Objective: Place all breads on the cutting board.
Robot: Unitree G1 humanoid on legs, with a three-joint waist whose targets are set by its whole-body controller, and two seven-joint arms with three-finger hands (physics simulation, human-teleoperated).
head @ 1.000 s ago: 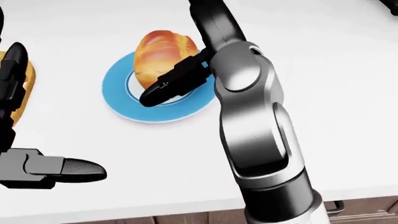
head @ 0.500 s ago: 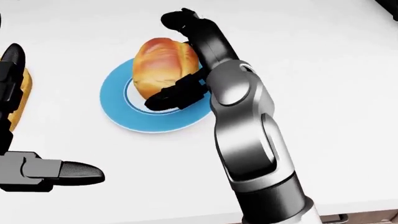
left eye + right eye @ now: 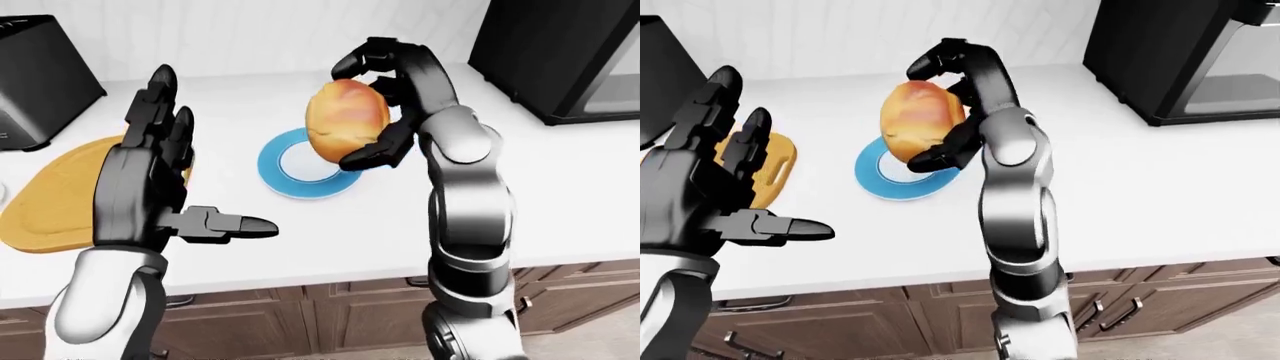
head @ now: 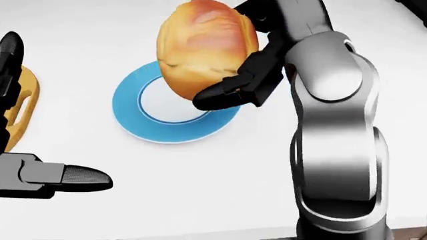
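I am gripping the bread [image 4: 203, 50] in my right hand [image 3: 385, 101], fingers closed around it, above the blue plate [image 4: 133, 122]. My left hand [image 3: 150, 176] is hanging open. Next, I should carry it left to the cutting board [image 3: 60, 195].

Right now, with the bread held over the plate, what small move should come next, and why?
Probably carry the bread toward the left of the view, to the cutting board. The right hand grips it clear above the plate, and the board lies bare past the open left hand.
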